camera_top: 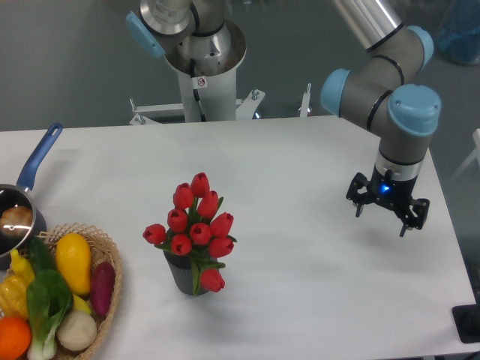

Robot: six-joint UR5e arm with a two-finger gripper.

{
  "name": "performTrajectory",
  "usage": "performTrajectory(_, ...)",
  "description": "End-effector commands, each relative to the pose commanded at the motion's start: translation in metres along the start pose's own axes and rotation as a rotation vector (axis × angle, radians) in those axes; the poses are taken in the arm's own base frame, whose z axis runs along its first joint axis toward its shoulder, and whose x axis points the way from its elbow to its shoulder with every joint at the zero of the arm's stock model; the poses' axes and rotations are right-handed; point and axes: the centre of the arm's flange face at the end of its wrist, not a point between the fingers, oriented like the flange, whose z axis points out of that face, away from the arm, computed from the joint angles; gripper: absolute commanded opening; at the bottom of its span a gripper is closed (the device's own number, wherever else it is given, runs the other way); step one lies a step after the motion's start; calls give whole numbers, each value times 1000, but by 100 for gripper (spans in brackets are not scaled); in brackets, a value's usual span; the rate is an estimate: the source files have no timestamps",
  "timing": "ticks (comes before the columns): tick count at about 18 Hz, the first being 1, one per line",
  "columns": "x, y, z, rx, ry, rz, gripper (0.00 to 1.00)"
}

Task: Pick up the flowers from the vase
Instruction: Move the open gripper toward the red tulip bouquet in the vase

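Nearest the camera, left of the vase (182, 274), a wicker basket (102, 247) of colourful vegetables sits at the table's (300, 285) front corner, with a blue-handled saucepan (22, 202) just behind it. Red tulip flowers (196, 221) stand upright in the dark ribbed vase. Well to the vase's right and slightly farther back, the gripper (385, 215) hangs above the table, fingers spread apart and holding nothing.

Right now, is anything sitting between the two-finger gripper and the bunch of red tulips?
No. In the fixed camera view, only bare white table lies between the gripper and the red tulips.
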Motion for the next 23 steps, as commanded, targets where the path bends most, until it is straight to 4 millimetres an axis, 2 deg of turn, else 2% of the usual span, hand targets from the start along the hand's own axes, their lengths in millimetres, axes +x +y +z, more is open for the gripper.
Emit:
performTrajectory(2,19,-8,-18,6,-12,18,100)
performTrajectory(5,51,-32,-21,3,5,58,100)
performTrajectory(8,69,-45,-41,16,-16,77,100)
performTrajectory(11,72,-54,-74,48,-68,63,100)
performTrajectory(15,84,-71,-102,264,-38,-8,100)
performTrajectory(18,96,-90,-105,438,44,-62,100)
performTrajectory(23,118,-108,-95,668,185,-72,100)
